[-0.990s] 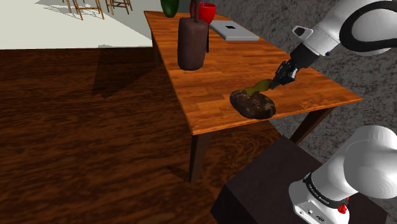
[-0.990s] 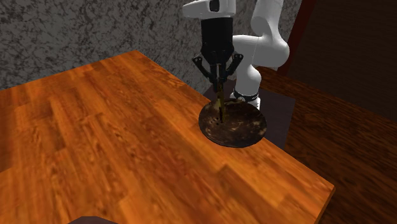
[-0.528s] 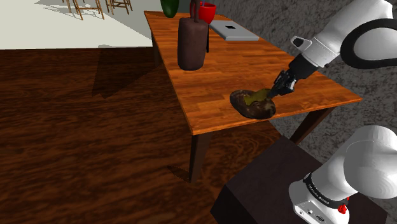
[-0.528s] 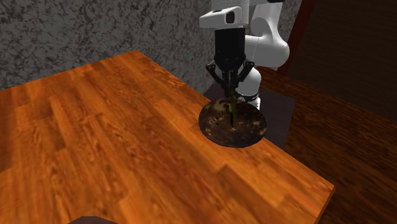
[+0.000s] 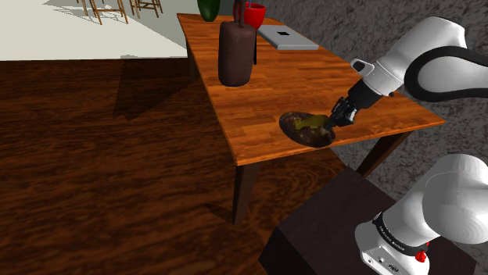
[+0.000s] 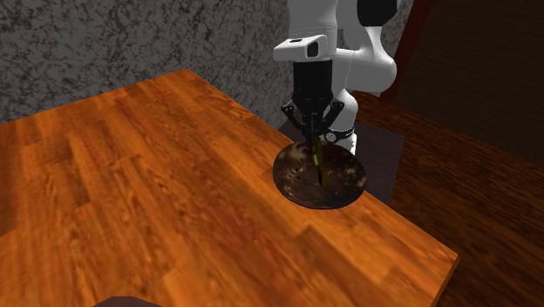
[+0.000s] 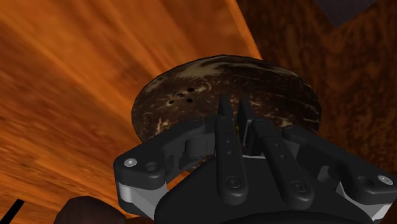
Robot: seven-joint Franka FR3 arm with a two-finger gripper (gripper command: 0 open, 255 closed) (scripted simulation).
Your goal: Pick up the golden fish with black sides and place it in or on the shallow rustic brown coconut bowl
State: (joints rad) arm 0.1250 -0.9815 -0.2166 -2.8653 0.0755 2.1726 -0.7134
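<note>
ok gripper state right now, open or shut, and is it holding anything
Gripper: closed on the golden fish, just above the brown bowl.

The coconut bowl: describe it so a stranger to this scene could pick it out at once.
Find the long wooden table beside the grey wall and go to its end nearest the robot's stand. The bowl sits there by the edge: a low, round, dark mottled dish under the pincer and its golden fish, unlike the tall dark cylinder farther along.
</note>
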